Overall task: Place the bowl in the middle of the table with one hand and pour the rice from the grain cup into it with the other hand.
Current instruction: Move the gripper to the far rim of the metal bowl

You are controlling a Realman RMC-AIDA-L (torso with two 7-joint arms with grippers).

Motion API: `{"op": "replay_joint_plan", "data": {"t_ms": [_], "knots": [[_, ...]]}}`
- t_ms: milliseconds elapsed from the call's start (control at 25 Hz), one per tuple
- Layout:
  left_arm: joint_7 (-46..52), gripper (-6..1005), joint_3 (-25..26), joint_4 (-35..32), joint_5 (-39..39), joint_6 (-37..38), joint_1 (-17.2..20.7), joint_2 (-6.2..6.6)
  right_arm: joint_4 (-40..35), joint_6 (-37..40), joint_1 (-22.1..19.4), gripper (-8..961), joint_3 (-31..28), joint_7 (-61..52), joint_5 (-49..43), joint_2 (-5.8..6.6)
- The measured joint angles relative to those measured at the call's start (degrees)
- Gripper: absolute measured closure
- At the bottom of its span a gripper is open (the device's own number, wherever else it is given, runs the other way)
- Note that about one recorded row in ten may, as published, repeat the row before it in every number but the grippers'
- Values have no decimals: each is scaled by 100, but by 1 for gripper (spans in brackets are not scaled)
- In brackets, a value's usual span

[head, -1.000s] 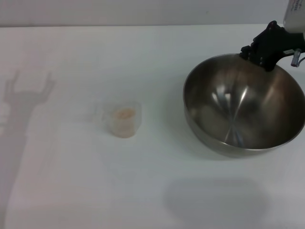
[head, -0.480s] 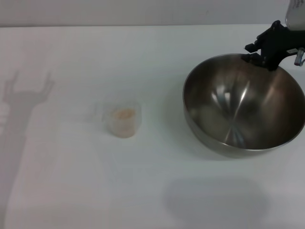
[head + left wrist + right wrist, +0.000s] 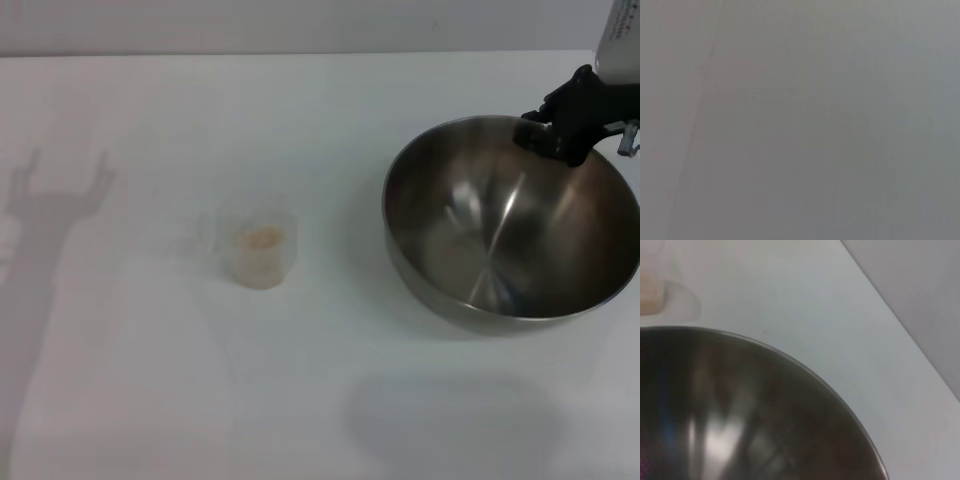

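Since a second ago, my right gripper (image 3: 556, 135) is easing down onto the far rim of the bowl (image 3: 490, 240), and the bowl itself is nudging slightly toward centre. I am reading that as the grasp closing, though I cannot tell whether the jaws are already pinching the rim or standing just off it; the fingers are bunching dark against the steel. My right wrist camera is showing the bowl's inside and rim, the white table and the wall, with the cup a pale blur beyond.

I am seeing the bowl sitting well to the right on the table (image 3: 330, 400), so the move to the middle is not done. Left of centre, the cup (image 3: 258, 249) is standing upright, well apart from the bowl, with the rice (image 3: 263, 238) in it.

My left gripper is out of view.
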State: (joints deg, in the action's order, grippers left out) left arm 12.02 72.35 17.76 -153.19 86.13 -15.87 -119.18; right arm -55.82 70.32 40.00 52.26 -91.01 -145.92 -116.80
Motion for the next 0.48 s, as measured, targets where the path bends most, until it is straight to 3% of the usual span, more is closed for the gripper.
{"op": "replay_joint_plan", "data": {"t_ms": [480], "knots": [[2,183,-2,0,0,-22,-4,0,195,-59,-36,767,3,221,279,27]]}}
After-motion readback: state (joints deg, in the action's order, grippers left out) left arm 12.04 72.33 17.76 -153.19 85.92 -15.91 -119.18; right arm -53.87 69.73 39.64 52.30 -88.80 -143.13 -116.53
